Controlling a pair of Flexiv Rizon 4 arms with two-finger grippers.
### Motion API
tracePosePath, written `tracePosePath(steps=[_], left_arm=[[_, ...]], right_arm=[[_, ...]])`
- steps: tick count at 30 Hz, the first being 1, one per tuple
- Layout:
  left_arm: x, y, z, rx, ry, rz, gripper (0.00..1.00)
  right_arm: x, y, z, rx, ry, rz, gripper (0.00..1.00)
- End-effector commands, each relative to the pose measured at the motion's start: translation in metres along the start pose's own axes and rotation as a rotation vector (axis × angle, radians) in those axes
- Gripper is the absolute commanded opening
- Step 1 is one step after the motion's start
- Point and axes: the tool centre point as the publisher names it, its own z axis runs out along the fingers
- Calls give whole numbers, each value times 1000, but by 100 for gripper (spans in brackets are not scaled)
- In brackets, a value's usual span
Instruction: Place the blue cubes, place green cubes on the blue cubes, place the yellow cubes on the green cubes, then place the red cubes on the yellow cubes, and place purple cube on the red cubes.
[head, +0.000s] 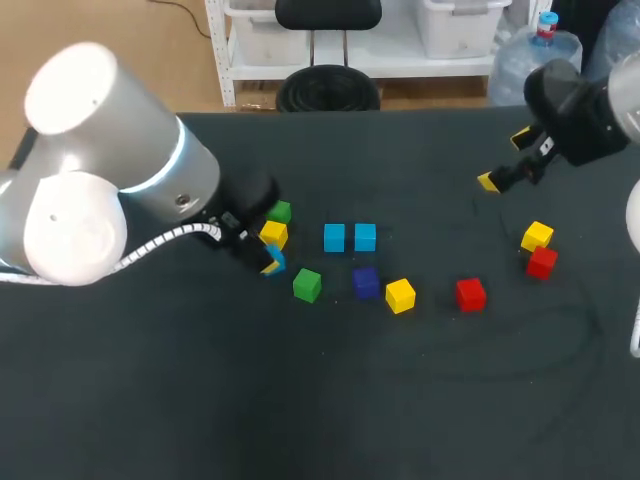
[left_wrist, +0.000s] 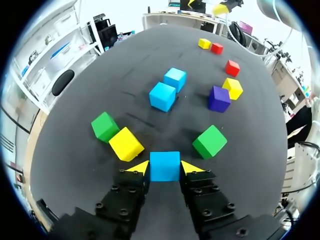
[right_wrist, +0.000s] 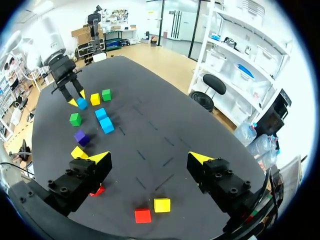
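Left jaws closed on blue cube (left_wrist: 165, 166), grip clear only in left wrist view, right jaws wide apart, empty.

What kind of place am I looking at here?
Probably a robotics lab bench: a dark table, left claw gripping a blue cube, right claw open, coloured cubes scattered.
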Motion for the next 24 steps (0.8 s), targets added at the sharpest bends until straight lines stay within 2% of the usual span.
tracePosePath(steps=[1, 24], left_arm=[[0, 1, -11, 1, 5, 14, 0], [-35, 11, -26, 58, -18, 209, 0]], right_arm=[[0, 1, 0, 5, 1, 1, 100], [0, 1, 0, 5, 1, 1, 100]])
